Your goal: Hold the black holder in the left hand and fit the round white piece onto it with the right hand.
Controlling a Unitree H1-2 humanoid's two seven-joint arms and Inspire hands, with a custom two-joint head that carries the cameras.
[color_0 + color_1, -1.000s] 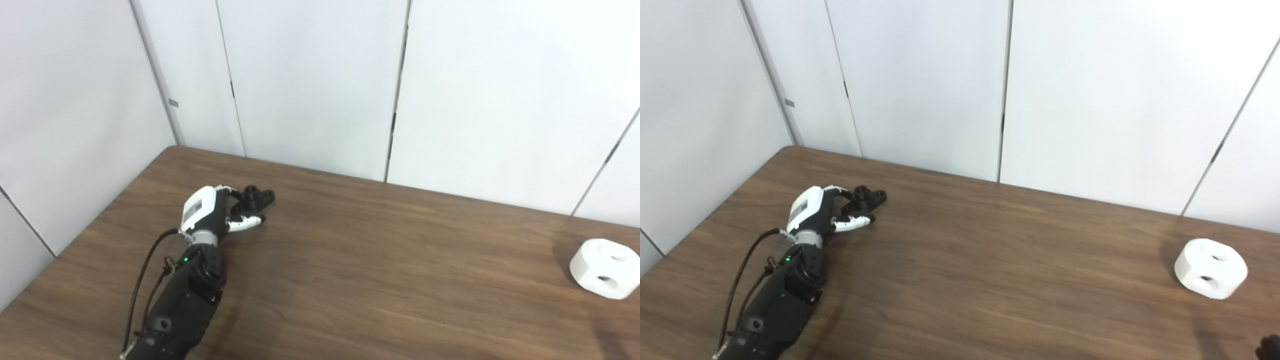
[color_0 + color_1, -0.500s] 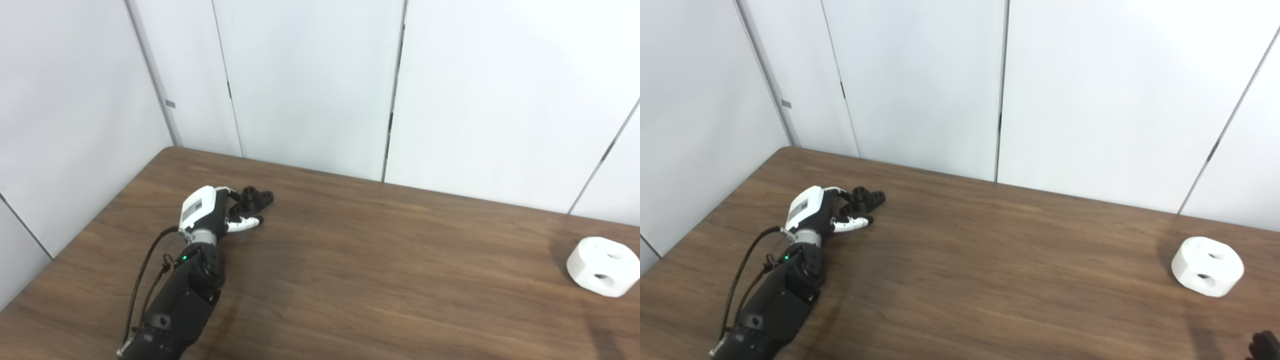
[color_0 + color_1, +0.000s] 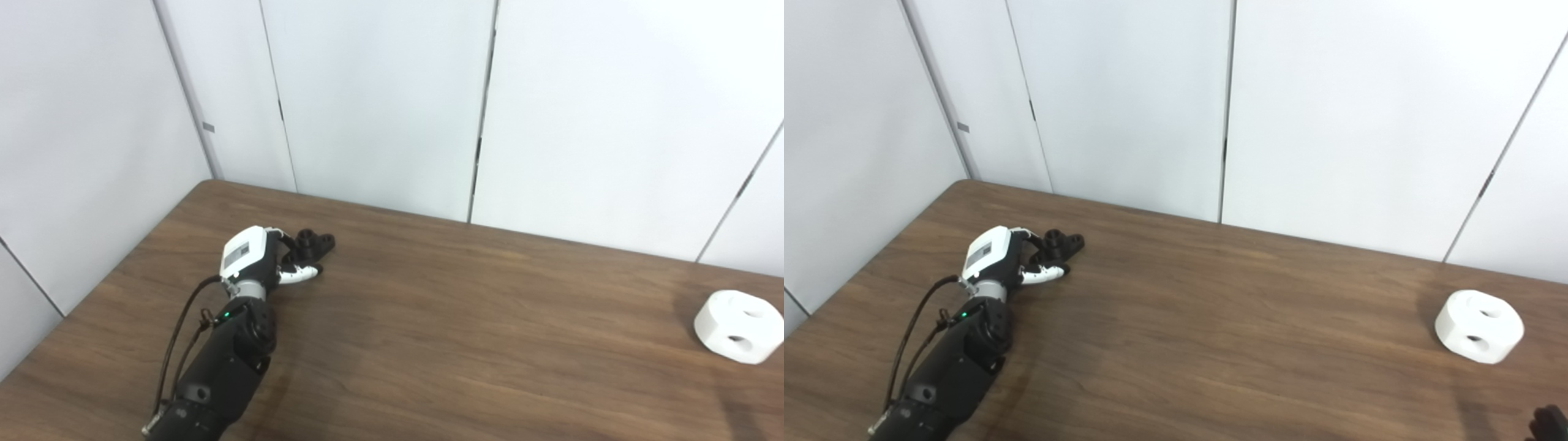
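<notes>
The black holder point(image 3: 316, 241) lies on the wooden table point(image 3: 465, 331) at the far left. My left hand point(image 3: 257, 257) rests just to the left of it. Its fingers point(image 3: 283, 235) curl toward the holder's near end, and its thumb point(image 3: 302, 273) stretches out beside the holder, apart from it. Whether the fingers touch the holder is hidden. The round white piece point(image 3: 1478, 327), with two holes in it, sits at the far right of the table, nothing near it. Only a dark tip of my right hand point(image 3: 1546, 424) shows, at the bottom right corner of the right eye view.
White wall panels point(image 3: 380, 104) stand close behind the table's far edge and along its left side. A black cable point(image 3: 177, 331) loops beside my left forearm.
The camera shifted slightly a second ago. My left hand has closed slightly and dipped a little; holder and white piece have not moved.
</notes>
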